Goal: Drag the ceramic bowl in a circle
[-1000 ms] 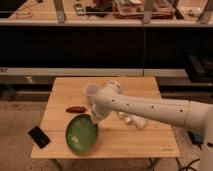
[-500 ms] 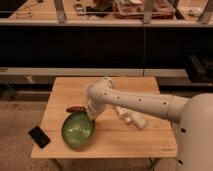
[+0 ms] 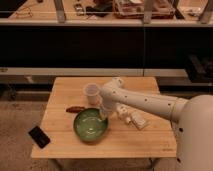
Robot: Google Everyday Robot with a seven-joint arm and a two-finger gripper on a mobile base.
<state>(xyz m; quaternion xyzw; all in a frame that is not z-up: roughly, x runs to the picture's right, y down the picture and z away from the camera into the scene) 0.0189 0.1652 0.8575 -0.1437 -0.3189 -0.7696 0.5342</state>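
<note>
The green ceramic bowl (image 3: 90, 125) sits on the wooden table (image 3: 150, 137), left of centre near the front. My white arm reaches in from the right and bends down over the table. My gripper (image 3: 103, 116) is at the bowl's upper right rim, touching it or just inside it. Where it meets the rim is hidden by the wrist.
A translucent white plastic cup (image 3: 91, 93) stands just behind the bowl. A small brown object (image 3: 75, 108) lies to the bowl's upper left. A black phone (image 3: 39, 136) lies at the front left corner. A white package (image 3: 136, 119) lies right of the gripper. Dark shelving stands behind the table.
The bowl first moved left and back, then right and down towards the table's centre. My gripper moved with it at its rim.
</note>
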